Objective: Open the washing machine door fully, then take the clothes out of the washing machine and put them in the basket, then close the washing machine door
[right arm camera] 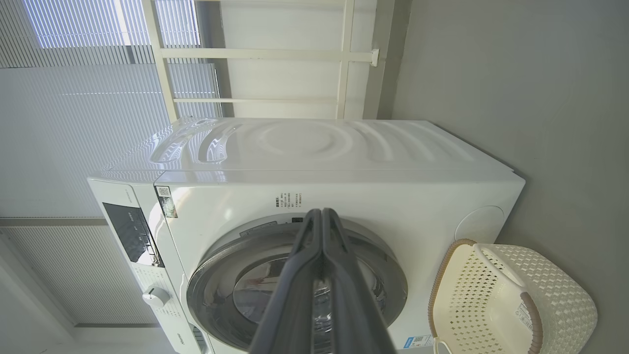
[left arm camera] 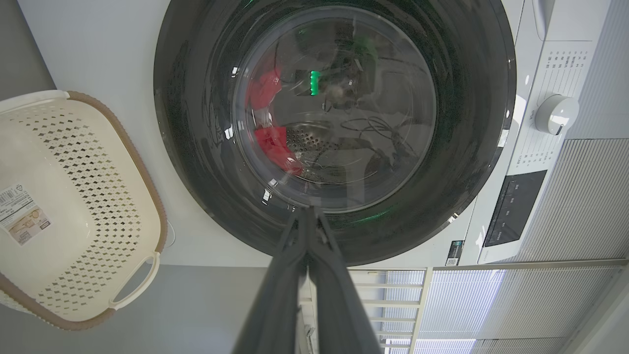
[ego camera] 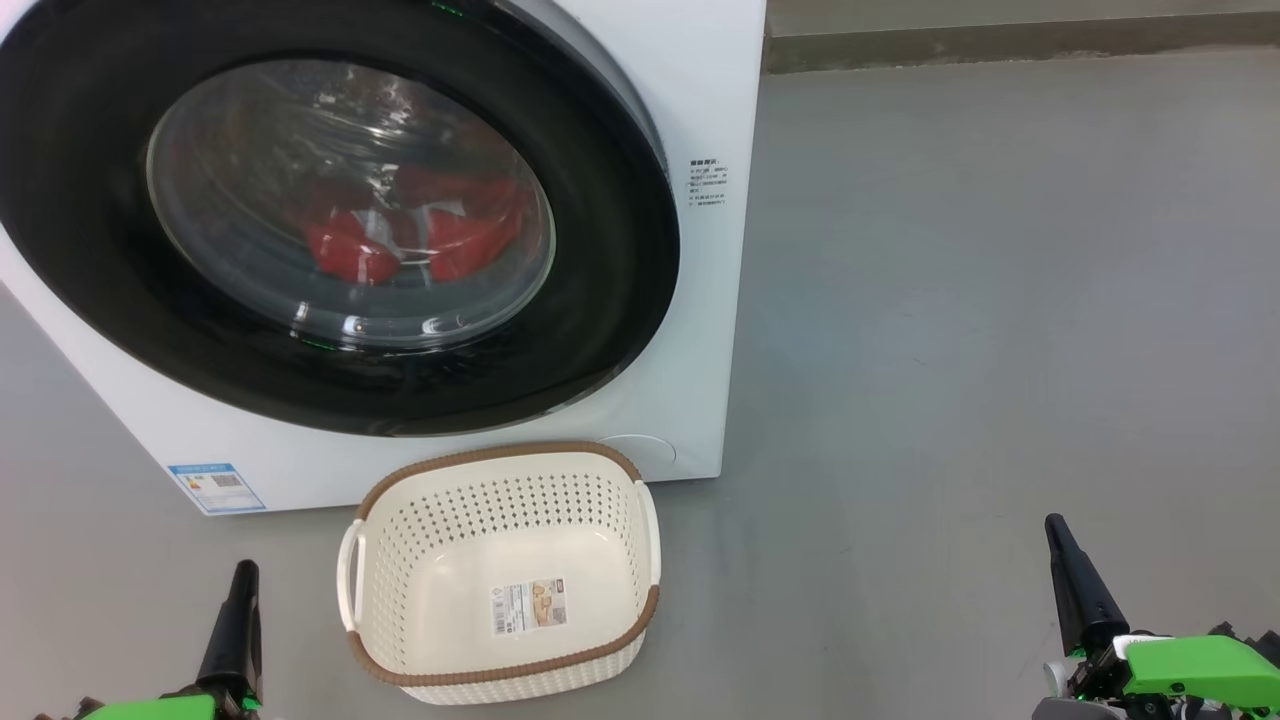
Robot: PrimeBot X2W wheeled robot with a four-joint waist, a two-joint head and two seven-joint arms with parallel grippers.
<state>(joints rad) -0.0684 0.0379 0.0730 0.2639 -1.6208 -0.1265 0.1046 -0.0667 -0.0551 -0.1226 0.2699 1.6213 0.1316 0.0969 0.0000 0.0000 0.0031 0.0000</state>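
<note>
No step of the job looks done yet: the door is not open, the basket has nothing in it, and all the red things are inside the machine.

Nearest, the left gripper (ego camera: 244,575) sits low on the left and the right gripper (ego camera: 1056,535) low on the right. Each has its two dark fingers pressed together, holding nothing. Both are well apart from the machine.

Between them, more to the left, the basket (ego camera: 480,510) stands on the grey floor (ego camera: 950,300), just in front of the washing machine (ego camera: 700,100). It is cream-white, with little holes in its sides, a brown rim and a paper label on its bottom.

Farther back, the washing machine door (ego camera: 620,250) looks shut against the white front. It is big and round, with a wide shiny black ring and a clear glass bowl in the middle. Through the glass the clothes (ego camera: 440,240) show as bright red lumps with bits of white, lying low in the drum.

Opening the door, moving the clothes and closing the door are all left to do.
</note>
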